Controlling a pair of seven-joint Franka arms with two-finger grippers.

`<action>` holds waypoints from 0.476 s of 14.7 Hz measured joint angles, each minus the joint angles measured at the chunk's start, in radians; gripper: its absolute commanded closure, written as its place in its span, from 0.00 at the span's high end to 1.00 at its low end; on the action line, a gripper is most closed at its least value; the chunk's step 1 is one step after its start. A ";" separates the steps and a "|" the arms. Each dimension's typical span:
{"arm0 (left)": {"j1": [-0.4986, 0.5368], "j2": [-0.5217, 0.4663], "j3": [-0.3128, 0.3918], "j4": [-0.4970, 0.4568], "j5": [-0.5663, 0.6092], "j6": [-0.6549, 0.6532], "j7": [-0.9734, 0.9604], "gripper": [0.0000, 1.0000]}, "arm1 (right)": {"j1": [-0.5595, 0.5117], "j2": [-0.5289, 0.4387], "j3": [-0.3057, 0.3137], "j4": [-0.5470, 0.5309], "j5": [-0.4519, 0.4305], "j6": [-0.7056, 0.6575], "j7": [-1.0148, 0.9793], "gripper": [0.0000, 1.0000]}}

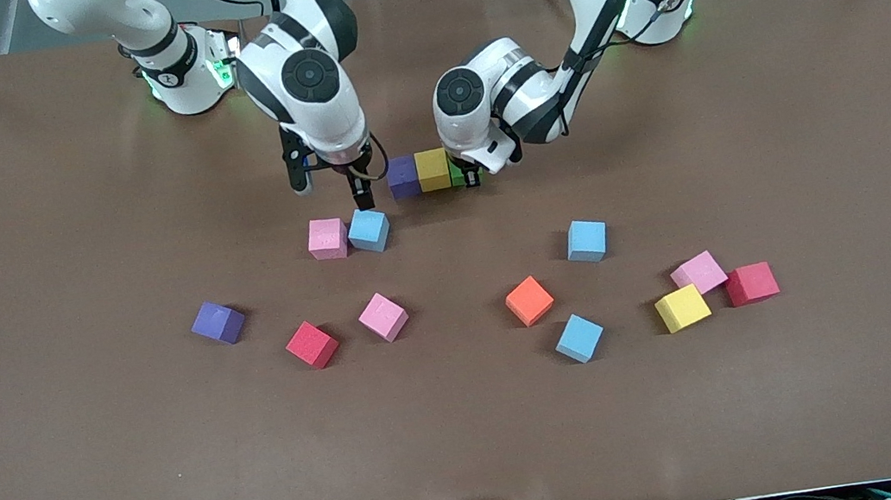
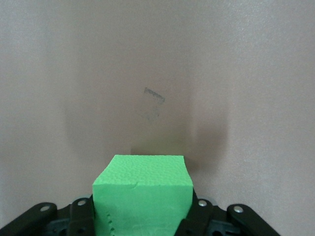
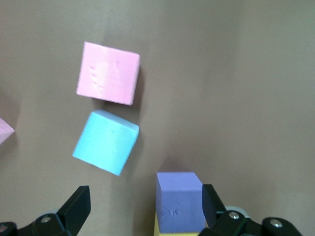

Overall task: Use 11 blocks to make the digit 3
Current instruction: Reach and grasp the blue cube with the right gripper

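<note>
Front view, scanned from the right arm's end of the table toward the left arm's end.

Right gripper (image 1: pixel 332 186): fingers spread wide, holding nothing. It hangs well above the table just beside the purple block (image 1: pixel 402 177) that starts the row, and over the spot just above a close pair, pink block (image 1: pixel 327 238) and light blue block (image 1: pixel 369 230). Its wrist view shows that purple block (image 3: pixel 178 200) between the spread fingers but off toward one of them, not centred.

Row so far: purple, then yellow block (image 1: pixel 432 169), then green block (image 1: pixel 457 173), in a straight line across the table, faces touching as far as can be told (green mostly hidden by the gripper).

Left gripper (image 1: pixel 472 176): clenched on the green block (image 2: pixel 142 194) at the row's end toward the left arm, at or just above the table. Green looks square to the jaws.

Key relation: the row's long axis runs arm-to-arm, and green sits at its left-arm end, flush beside yellow. Judgement: top bar of the 3 is in place once green is let go; release should go straight up so the row isn't dragged.

Eleven blocks lie loose nearer the camera. Of those, the pink/light blue pair is closest to the right gripper (likely next pick).
</note>
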 measured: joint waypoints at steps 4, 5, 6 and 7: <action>0.000 0.000 0.000 0.000 0.000 0.000 0.000 0.27 | -0.084 0.004 -0.002 -0.006 -0.001 0.001 -0.191 1.00; -0.001 0.000 0.000 0.000 0.000 0.000 0.000 0.27 | -0.110 0.004 -0.002 -0.008 -0.002 0.003 -0.250 1.00; -0.001 0.000 0.000 0.001 0.000 0.000 0.000 0.28 | -0.135 0.005 -0.002 -0.010 -0.002 0.007 -0.308 1.00; -0.001 0.000 0.000 0.001 0.000 0.000 0.000 0.28 | -0.161 0.005 -0.002 -0.012 -0.002 0.013 -0.368 1.00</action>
